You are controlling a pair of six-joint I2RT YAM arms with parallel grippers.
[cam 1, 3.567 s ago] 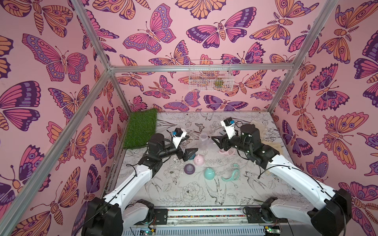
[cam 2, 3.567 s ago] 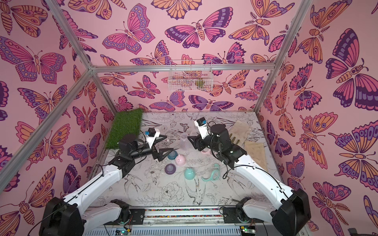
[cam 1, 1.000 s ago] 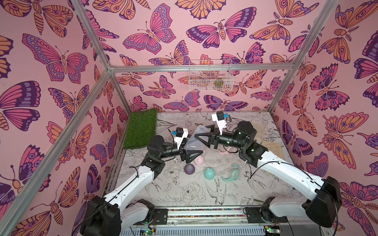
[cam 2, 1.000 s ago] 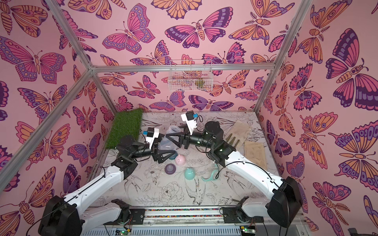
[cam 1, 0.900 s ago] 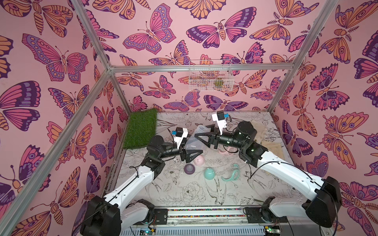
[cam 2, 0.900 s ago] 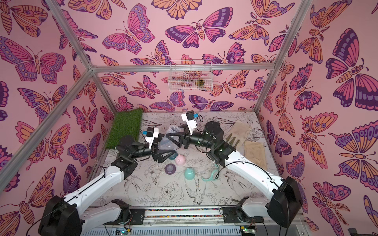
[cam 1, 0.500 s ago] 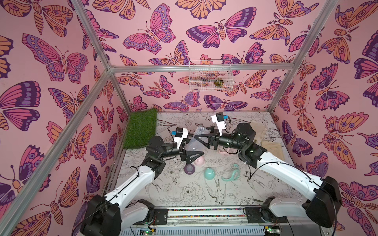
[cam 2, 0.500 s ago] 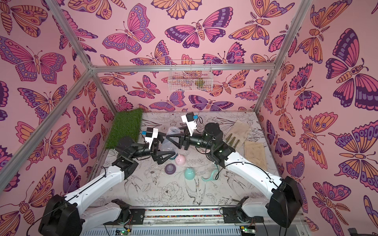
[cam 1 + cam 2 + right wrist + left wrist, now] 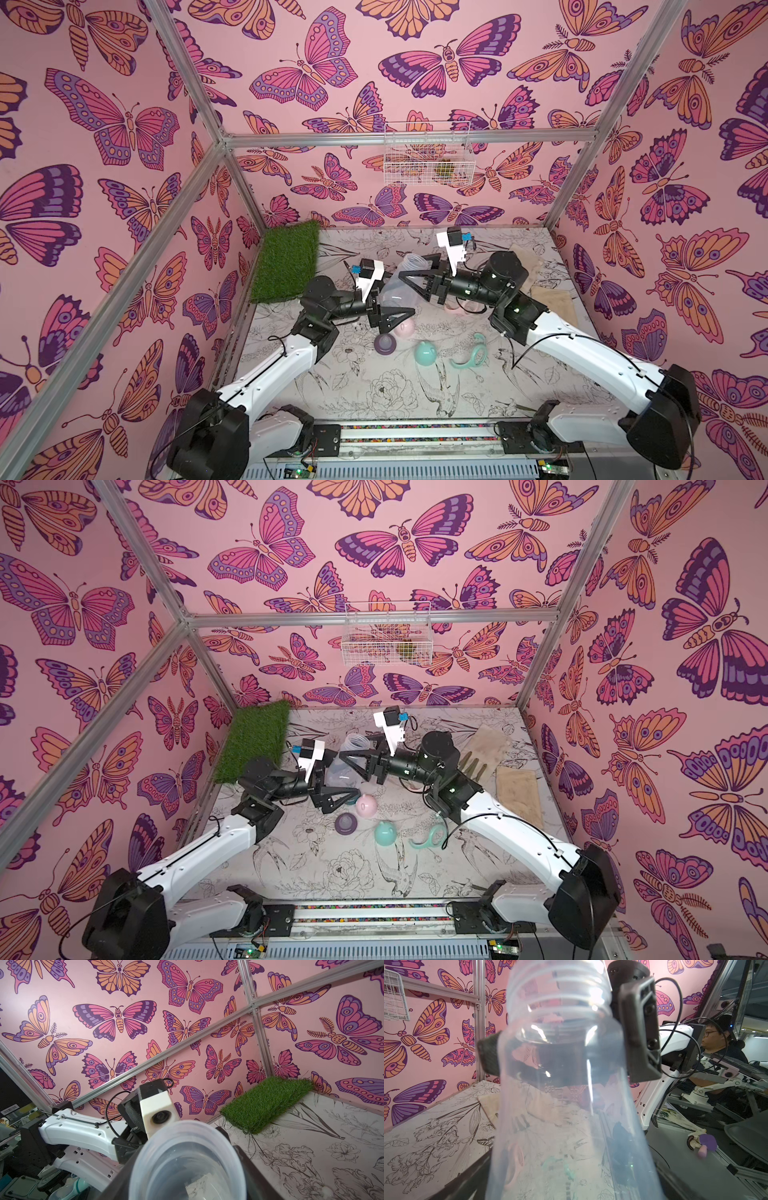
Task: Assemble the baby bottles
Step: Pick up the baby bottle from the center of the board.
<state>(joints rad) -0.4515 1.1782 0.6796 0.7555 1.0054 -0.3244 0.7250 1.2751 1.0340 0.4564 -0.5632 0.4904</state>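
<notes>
Hanging tilted above the table (image 9: 365, 399), the clear bottle (image 9: 397, 286) is pinched below its neck by the right fingers (image 9: 641, 1028) alone, the left fingers (image 9: 395, 315) spread wide beside its base, so it may slip.

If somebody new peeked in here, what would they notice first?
Probably the pink walls covered in big butterflies, all around the table. Next comes the clear bottle up in the air in the middle, pinched near its neck by the right end effector, with the left end effector open around its base. After that, the green grass mat in the table's far left corner.
</notes>
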